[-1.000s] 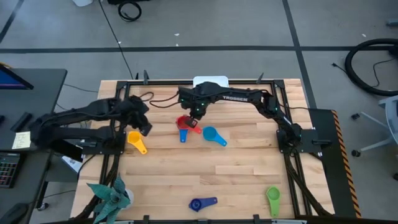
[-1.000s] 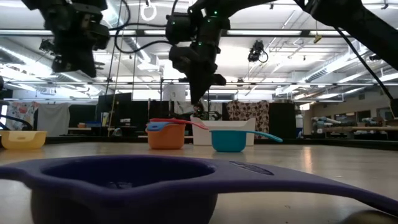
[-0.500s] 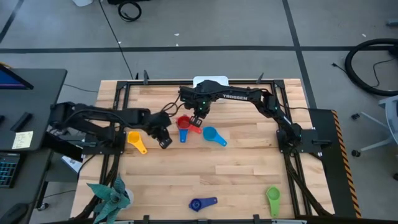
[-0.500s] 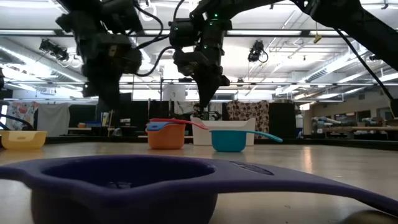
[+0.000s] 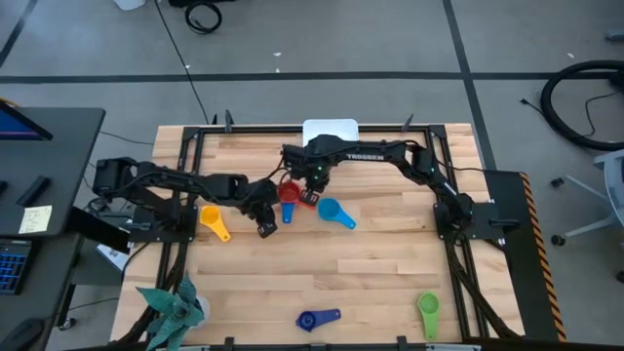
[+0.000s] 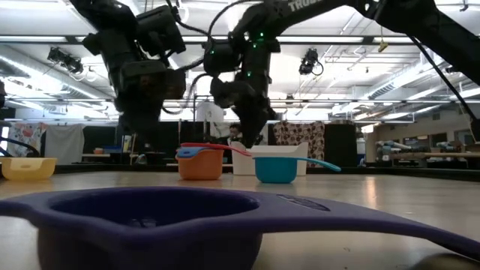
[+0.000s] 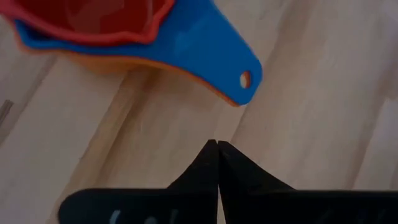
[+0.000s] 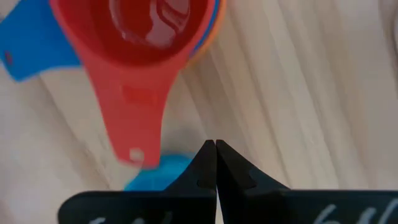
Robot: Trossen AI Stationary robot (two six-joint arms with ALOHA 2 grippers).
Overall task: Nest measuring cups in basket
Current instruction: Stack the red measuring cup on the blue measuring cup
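A stack of cups, red inside medium blue inside orange (image 5: 287, 195) (image 6: 199, 163), stands on its base at the table's middle. Its blue handle (image 7: 214, 56) points toward the near edge and its red handle (image 8: 138, 112) toward the light blue cup (image 5: 334, 213) (image 6: 276, 169). My left gripper (image 5: 265, 226) (image 7: 217, 144) is shut and hovers just short of the blue handle's end. My right gripper (image 5: 312, 191) (image 8: 215, 144) is shut above the red handle's end. The yellow cup (image 5: 214, 222), dark blue cup (image 5: 317, 319) and green cup (image 5: 428, 312) lie apart. The white basket (image 5: 330, 130) sits at the far edge.
A teal spiky plant (image 5: 175, 307) stands at the near left corner. A black frame (image 5: 458, 244) runs round the table's edges. Bare wood lies between the stack and the near cups. The dark blue cup (image 6: 135, 225) fills the low view's foreground.
My left gripper has swung from above the yellow cup toward the table's right and come down beside the stack's blue handle. My right gripper has shifted a little toward the near edge and lower, over the red handle. The cups have stayed in place.
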